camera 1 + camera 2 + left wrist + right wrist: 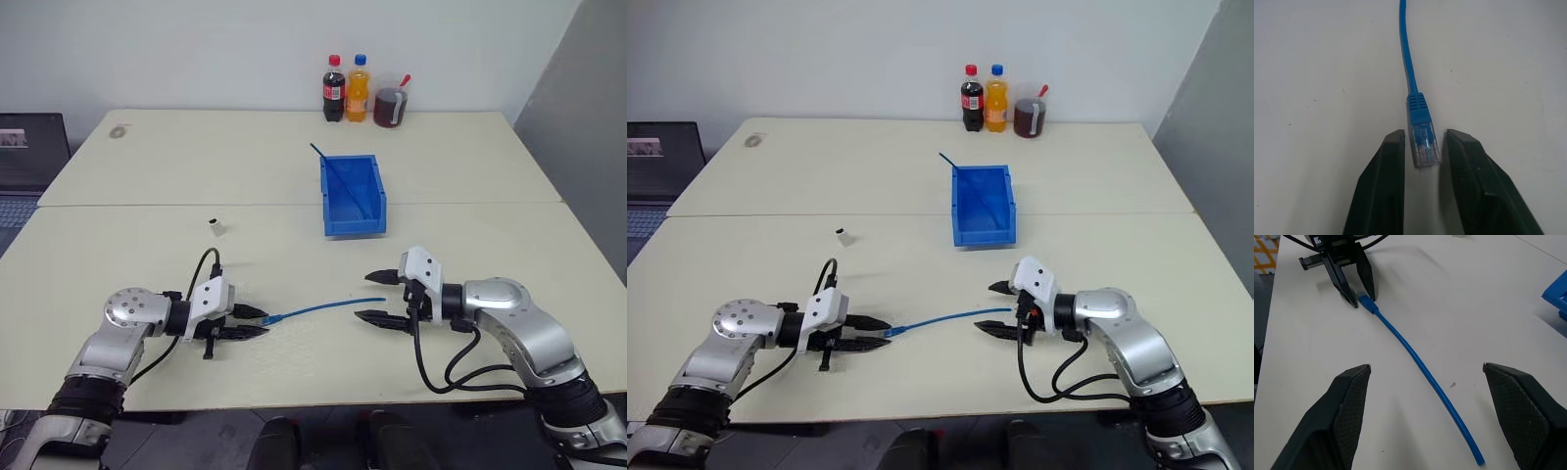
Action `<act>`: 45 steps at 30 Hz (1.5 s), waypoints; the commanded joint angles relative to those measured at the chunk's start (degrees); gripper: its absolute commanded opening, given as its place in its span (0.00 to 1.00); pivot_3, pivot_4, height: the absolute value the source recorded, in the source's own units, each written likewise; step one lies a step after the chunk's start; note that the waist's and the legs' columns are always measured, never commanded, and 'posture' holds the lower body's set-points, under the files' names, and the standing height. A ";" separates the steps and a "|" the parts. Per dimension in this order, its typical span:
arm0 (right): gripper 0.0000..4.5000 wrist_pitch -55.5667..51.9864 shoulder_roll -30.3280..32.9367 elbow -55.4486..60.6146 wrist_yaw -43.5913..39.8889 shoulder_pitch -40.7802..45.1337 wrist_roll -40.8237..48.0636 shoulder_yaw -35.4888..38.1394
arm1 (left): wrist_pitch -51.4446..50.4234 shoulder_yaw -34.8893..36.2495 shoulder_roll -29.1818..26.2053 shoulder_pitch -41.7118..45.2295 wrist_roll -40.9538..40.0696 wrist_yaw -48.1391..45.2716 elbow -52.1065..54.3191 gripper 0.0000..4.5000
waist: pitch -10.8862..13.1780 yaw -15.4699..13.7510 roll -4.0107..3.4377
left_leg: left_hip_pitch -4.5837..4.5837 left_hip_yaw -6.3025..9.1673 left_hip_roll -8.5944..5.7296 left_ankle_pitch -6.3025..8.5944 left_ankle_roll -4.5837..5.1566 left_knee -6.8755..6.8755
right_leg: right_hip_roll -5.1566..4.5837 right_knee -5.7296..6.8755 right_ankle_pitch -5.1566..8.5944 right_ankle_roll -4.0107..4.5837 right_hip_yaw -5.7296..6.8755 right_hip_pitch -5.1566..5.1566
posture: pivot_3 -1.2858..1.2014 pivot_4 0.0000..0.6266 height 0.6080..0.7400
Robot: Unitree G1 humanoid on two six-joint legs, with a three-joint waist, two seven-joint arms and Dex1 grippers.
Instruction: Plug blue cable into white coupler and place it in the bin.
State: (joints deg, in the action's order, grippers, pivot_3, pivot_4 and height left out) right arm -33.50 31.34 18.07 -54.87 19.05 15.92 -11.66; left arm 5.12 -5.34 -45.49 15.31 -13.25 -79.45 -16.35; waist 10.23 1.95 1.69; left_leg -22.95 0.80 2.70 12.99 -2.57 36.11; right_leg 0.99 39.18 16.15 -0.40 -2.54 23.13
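Closing on the blue cable point(1411, 73) plug on the counter point(294, 127), left gripper point(251, 322) jaws seem barely clamped; right gripper point(380, 297) jaws apart. Next: carry plug to right gripper.

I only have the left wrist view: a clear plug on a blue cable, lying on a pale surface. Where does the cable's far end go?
Observer: The blue cable runs across the table and its far end lies loose, just between the fingers of the right end effector, which is open and holds nothing.
Operator: Is the white coupler anywhere near?
Observer: The white coupler stands alone on the table, farther from the robot than the left arm, with nothing touching it.
Operator: And the bin?
Observer: The bin sits farther back near the middle of the table, apart from the cable and both arms.
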 commanded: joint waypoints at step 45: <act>0.86 -37.21 -12.21 3.26 15.71 10.20 47.69 11.74 | -77.10 19.33 7.74 -0.92 -66.80 36.55 36.76 0.05 | 0.08 0.82 0.16 | -0.15 0.45 -0.04 0.00 -0.01 0.34 | 0.02 0.39 0.06 0.00 0.02 0.04 | 0.52 0.24 1.00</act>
State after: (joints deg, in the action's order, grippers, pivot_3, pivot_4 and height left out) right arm -71.26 19.58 21.10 -39.27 28.28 61.99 0.10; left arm -72.63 13.85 -37.94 14.59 -77.89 -43.28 18.27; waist 10.32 2.77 1.85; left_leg -23.09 1.25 2.67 12.99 -2.58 36.44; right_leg 1.01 39.57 16.20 -0.39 -2.52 23.17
